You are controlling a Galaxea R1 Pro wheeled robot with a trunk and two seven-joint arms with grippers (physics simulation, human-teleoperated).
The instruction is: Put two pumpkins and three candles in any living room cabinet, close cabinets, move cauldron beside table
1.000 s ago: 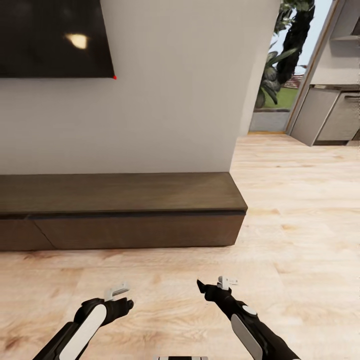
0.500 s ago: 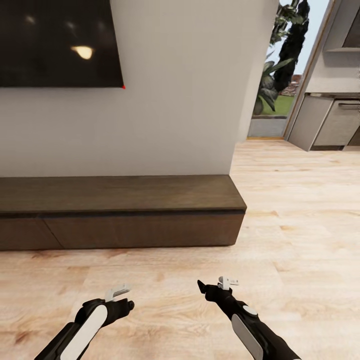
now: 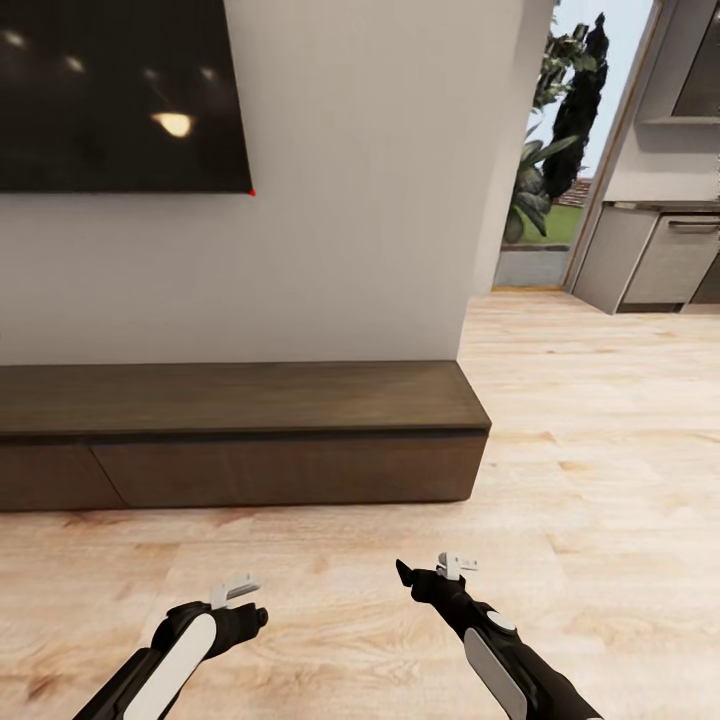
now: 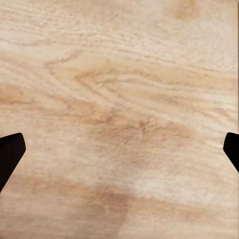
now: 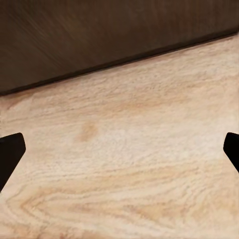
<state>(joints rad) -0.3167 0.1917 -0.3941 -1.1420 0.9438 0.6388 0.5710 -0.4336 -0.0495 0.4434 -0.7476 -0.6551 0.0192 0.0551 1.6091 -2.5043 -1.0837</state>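
Cabinet (image 3: 240, 440): a long, low unit of dark brown wood, standing on the floor against the white wall, ahead of the robot; its flat fronts are all flush, no drawer is pulled out; its right end stops where the wall ends
Cabinet in the right wrist view (image 5: 99, 35): its dark front is seen beyond a strip of floor, with a thin shadow line where it meets the boards
Left gripper (image 3: 262, 612): low at the left of the head view, over the bare floor and well apart from the cabinet; it holds nothing
Left fingers (image 4: 10, 152): in the left wrist view two black tips stand at the opposite edges of the picture, far apart, with only floor boards between them
Right gripper (image 3: 402, 574): low at the right of centre in the head view, over the floor, nearer to the cabinet than the left one but not touching it; it holds nothing
Right fingers (image 5: 10, 152): wide apart also, only floor between the tips
Floor (image 3: 580, 470): light wood boards with clear grain
Television (image 3: 120, 95): a black screen on the wall above the cabinet, with lamp reflections and a small red dot at its lower right corner
Doorway (image 3: 550, 190): to the right of the wall, green plants outside
Kitchen cupboards (image 3: 660, 260): grey, at the far right
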